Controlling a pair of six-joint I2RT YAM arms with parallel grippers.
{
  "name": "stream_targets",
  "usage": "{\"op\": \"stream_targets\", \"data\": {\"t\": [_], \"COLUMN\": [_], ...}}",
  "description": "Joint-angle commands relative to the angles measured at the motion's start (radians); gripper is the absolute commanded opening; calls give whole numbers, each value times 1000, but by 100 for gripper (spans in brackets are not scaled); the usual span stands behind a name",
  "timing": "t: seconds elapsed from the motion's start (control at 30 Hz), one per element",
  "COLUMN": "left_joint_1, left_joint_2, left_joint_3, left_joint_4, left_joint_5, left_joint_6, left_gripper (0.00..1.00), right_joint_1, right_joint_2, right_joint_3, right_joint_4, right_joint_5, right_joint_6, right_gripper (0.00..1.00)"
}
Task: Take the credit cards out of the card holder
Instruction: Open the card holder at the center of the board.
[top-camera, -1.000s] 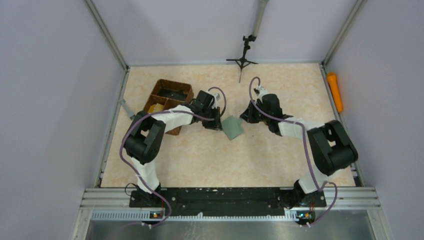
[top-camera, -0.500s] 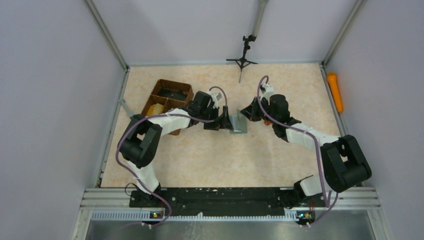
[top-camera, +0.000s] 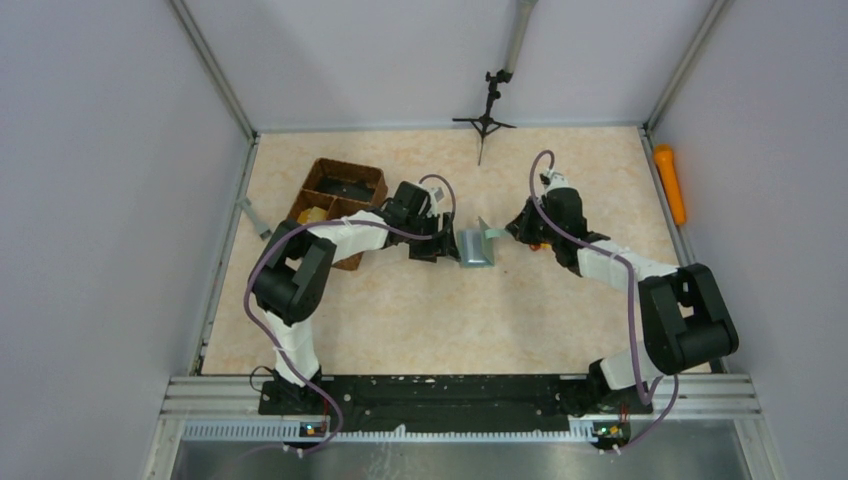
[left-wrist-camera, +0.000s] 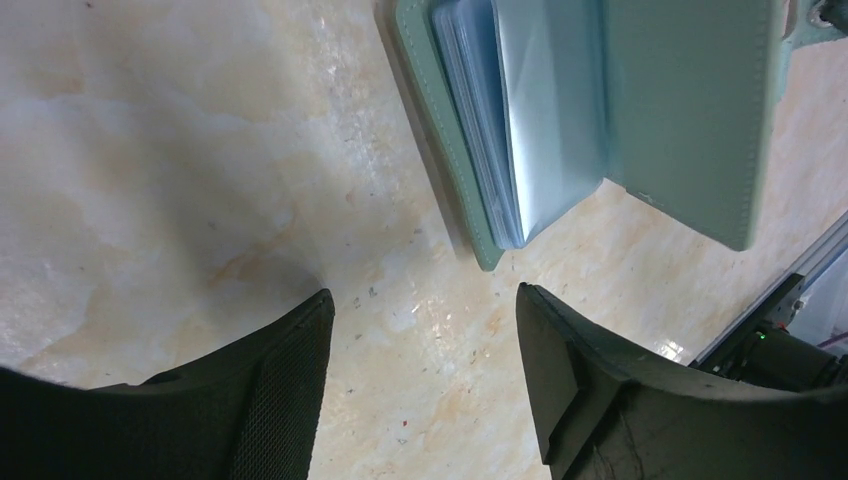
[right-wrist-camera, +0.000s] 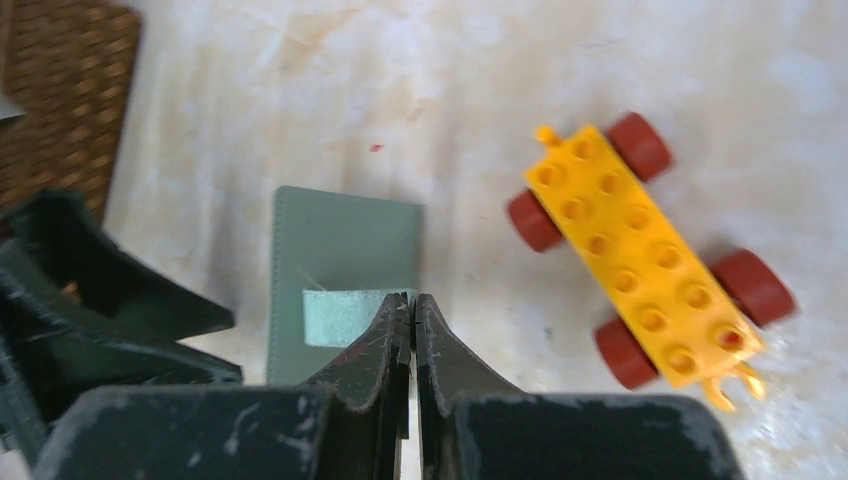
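Observation:
The grey-green card holder (top-camera: 474, 250) lies mid-table, its cover flap lifted. In the left wrist view the holder (left-wrist-camera: 690, 110) gapes open and shows blue-grey clear sleeves (left-wrist-camera: 520, 120); no credit card shows apart from them. My right gripper (top-camera: 505, 233) is shut on the holder's pale green strap (right-wrist-camera: 340, 315), its jaws (right-wrist-camera: 412, 300) pressed together at the strap's end above the holder's cover (right-wrist-camera: 345, 235). My left gripper (top-camera: 450, 245) is open and empty, just left of the holder; its jaws (left-wrist-camera: 425, 330) stand wide apart over bare table.
A brown wicker tray (top-camera: 335, 200) with a yellow block (top-camera: 313, 214) stands behind the left arm. A yellow toy block with red wheels (right-wrist-camera: 640, 250) lies right of the holder. An orange object (top-camera: 669, 183) lies at the right wall. A small tripod (top-camera: 487, 115) stands at the back.
The holder lay flat and closed a second ago. My right gripper took its strap and drew it right and up, opening the flap. The left gripper stayed beside the holder's left edge.

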Motion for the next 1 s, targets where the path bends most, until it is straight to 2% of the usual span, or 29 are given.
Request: {"op": "stream_targets", "data": {"t": [0.0,0.13,0.33,0.53,0.77,0.83,0.9,0.93,0.97], "left_joint_1": [-2,-1,4,10,7,9,9,9,9], "left_joint_2": [21,24,75,125,183,208,218,213,200], "left_joint_3": [35,35,51,60,92,94,89,82,71], "left_joint_4": [-12,9,54,117,118,155,191,195,217], "left_joint_5": [-33,-12,80,194,240,298,341,344,333], "left_joint_6": [23,24,-8,-62,-94,-120,-141,-145,-143], "left_gripper": [70,66,54,43,33,25,4,0,0], "right_joint_1": [-9,-9,-9,-10,-9,-9,-10,-9,-9], "right_joint_2": [5,-15,-19,-7,-6,-6,-7,-7,-9], "right_joint_3": [59,61,74,79,78,77,77,76,75], "right_joint_4": [-97,-125,-164,-164,-157,-156,-156,-155,-155], "right_joint_5": [165,216,261,250,231,227,228,229,229], "right_joint_6": [27,15,2,2,2,3,4,6,6], "right_gripper": [0,0,0,0,0,0,0,0,0]}}
